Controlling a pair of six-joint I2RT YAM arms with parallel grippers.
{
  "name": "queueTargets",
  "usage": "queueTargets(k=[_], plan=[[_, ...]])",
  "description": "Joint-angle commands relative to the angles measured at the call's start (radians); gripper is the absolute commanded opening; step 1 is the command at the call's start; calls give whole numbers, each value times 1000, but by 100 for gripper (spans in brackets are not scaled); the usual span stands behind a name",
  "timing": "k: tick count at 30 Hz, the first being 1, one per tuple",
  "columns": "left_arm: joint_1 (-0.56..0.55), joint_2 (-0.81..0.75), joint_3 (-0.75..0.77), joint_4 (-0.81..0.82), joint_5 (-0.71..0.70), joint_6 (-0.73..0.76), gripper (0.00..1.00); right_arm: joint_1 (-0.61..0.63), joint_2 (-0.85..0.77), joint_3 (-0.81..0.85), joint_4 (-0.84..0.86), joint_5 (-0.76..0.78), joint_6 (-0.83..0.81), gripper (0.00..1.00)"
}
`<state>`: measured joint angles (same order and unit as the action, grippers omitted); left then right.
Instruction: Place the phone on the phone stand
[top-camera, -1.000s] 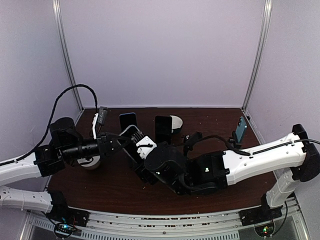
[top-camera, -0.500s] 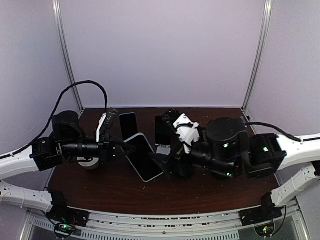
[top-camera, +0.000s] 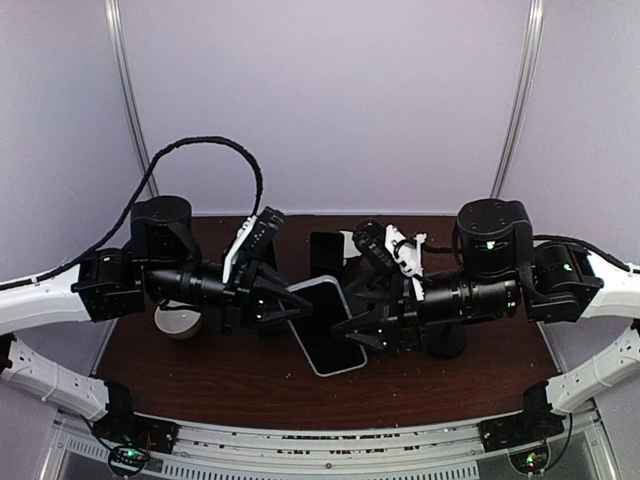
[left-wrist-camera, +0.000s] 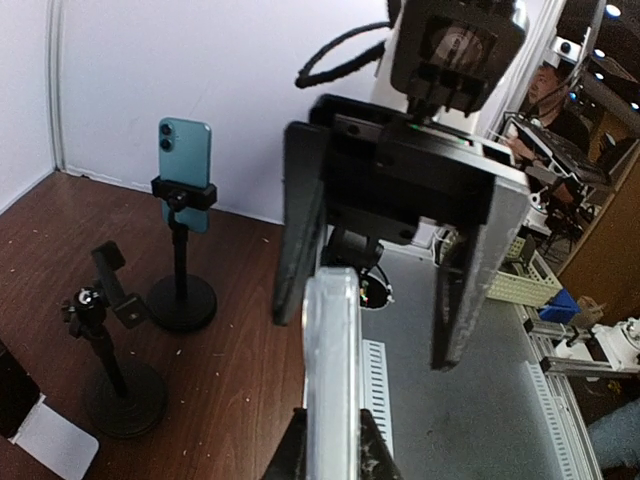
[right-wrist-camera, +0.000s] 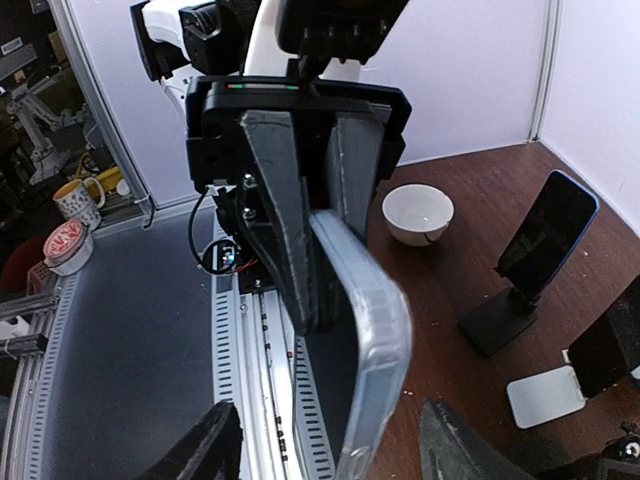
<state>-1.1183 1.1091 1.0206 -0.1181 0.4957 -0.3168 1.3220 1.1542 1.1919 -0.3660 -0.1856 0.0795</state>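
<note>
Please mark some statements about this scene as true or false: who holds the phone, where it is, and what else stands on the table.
1. The left end effector is closed on the phone. True.
2. The phone lies flat on the table. False: it is held in the air between the two arms.
3. The right end effector is clamped on the phone. False: it stands open, with one finger on each side of the phone's other end.
4. A teal phone sits upright in a tall stand. True.
5. The white bowl holds a phone. False: the bowl is empty.
</note>
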Motion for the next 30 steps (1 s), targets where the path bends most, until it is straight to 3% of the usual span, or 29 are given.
queueTargets(k=[1,10,16,21,23,25,27,30], plan=[[-28,4,74,65,40,55,0,-15,11,-10,-36,-130,12,60],[-64,39,101,105,38,71,0,-29,-29,-55,11,-183,38,29],[-74,97,133,120,0,71,0,-35,-1,-45,-9,-202,44,0],[-74,99,132,108,-124,70,64,-112,-74,-82,-38,-139,90,0],[-72,96,139,62,-251,66,79,-165,-131,-98,-67,-111,113,0],[-69,110,161,4,-389,66,85,-211,-201,-99,-114,-43,130,0],[-66,165,234,-91,-522,67,85,-244,-270,-81,-189,78,142,0],[-60,296,368,-223,-640,26,58,-285,-323,-24,-351,264,157,0]])
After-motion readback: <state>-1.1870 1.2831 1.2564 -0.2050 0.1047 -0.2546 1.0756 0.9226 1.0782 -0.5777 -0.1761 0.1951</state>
